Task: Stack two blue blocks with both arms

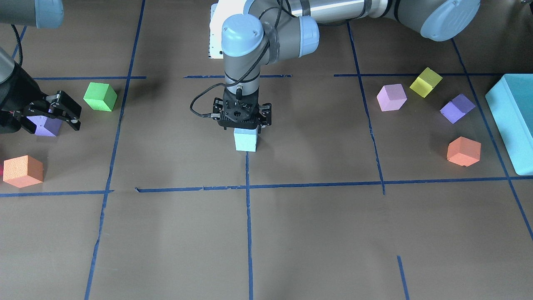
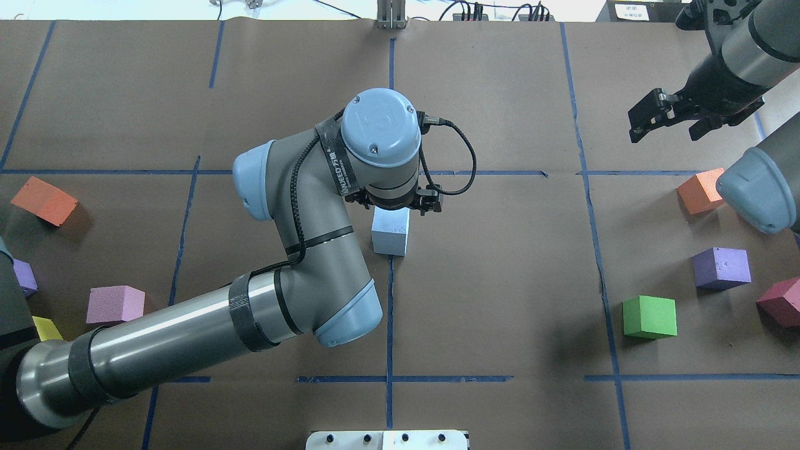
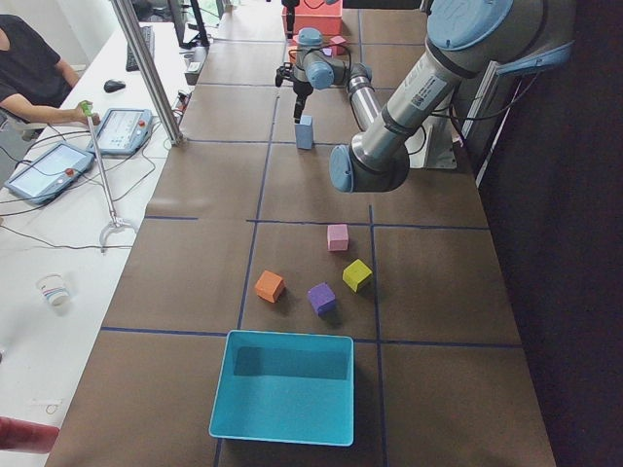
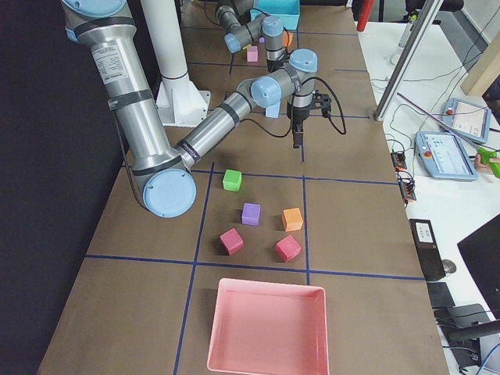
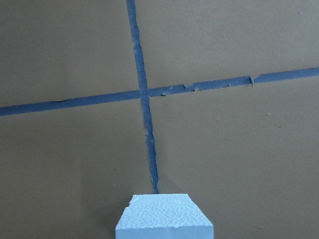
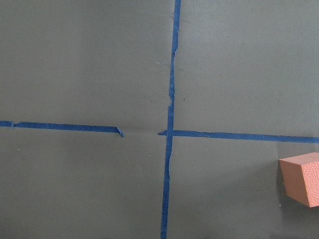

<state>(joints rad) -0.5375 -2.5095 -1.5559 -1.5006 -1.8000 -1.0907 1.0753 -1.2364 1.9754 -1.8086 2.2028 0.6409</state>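
The two blue blocks (image 1: 245,139) stand on the centre tape line. In the exterior left view they (image 3: 305,131) look like one cube on top of the other. They also show in the overhead view (image 2: 390,231). My left gripper (image 1: 243,125) hangs straight down just above them, its jaws spread wider than the cube, holding nothing. The left wrist view shows only the top blue face (image 5: 164,219) at its bottom edge and no fingers. My right gripper (image 2: 665,125) is open and empty far off to the side, also seen in the front view (image 1: 74,116).
On my right side lie a green cube (image 1: 100,96), a purple cube (image 1: 45,125) and an orange cube (image 1: 23,171). On my left side lie pink (image 1: 391,97), yellow (image 1: 425,82), purple (image 1: 457,108) and orange (image 1: 464,151) cubes and a teal box (image 1: 514,121).
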